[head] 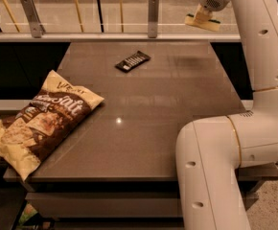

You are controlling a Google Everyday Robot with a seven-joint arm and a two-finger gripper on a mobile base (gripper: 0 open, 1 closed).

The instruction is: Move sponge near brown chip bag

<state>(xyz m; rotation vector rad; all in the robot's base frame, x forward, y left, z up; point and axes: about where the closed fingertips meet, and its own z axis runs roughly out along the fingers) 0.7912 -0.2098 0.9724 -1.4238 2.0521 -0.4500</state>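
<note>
Sponge (202,22) hangs over the tabletop's (177,95) far right corner, clamped in the pincer (206,14). Chip bag (38,121) lies well apart at the near left edge, overhanging. Risks: soft foam slips on the long carry; nudging the bag tips it off.
</note>
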